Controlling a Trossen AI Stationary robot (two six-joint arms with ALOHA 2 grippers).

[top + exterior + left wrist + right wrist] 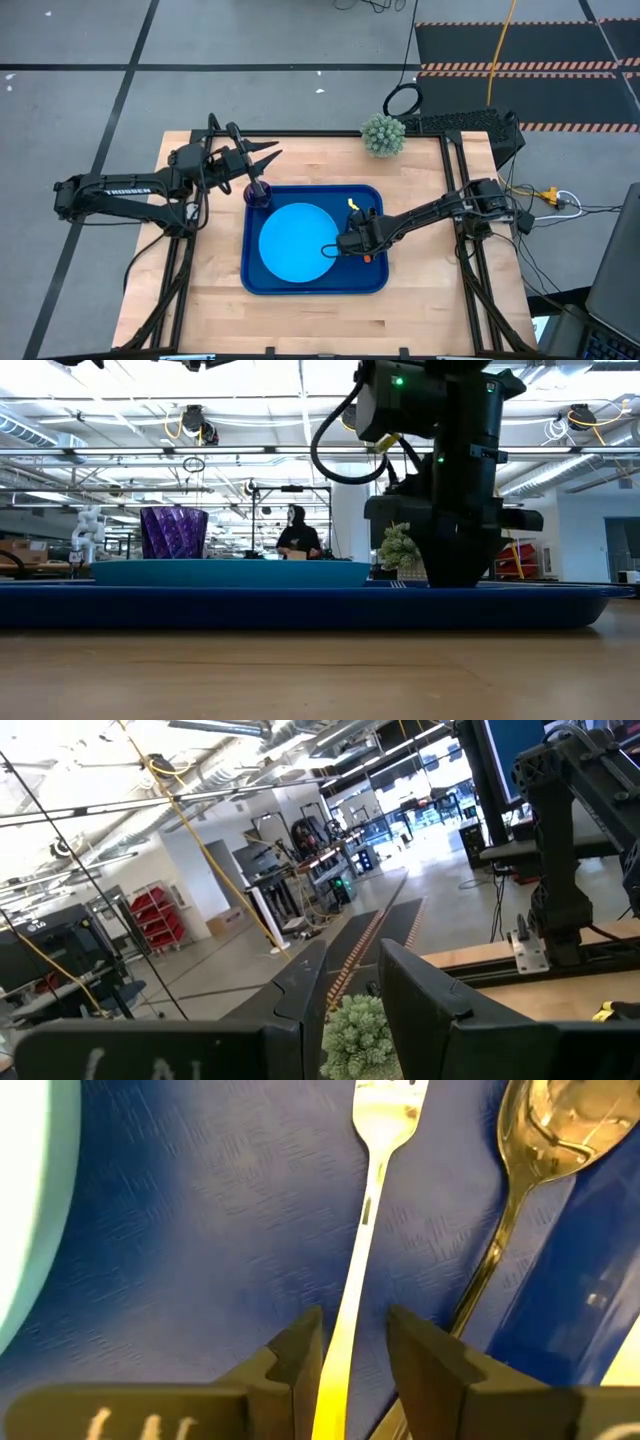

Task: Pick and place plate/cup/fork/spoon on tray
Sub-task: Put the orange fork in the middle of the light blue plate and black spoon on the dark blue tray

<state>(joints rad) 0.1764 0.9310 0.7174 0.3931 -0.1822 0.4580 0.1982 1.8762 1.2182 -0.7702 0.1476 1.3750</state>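
The dark blue tray lies mid-table. On it rest the light-blue plate and, in its far left corner, the upright purple cup. The fork lies flat on the tray floor to the right of the plate. The spoon lies beside it, against the tray's right rim. My right gripper points down over the fork, mostly shut, with one finger on either side of the orange handle. My left gripper hangs open in the air beyond the cup.
A green spiky plant ball stands at the table's far edge, beyond the tray. A small yellow piece shows at the tray's far right. Bare wood lies left, right and near of the tray. A person stands far off in the room.
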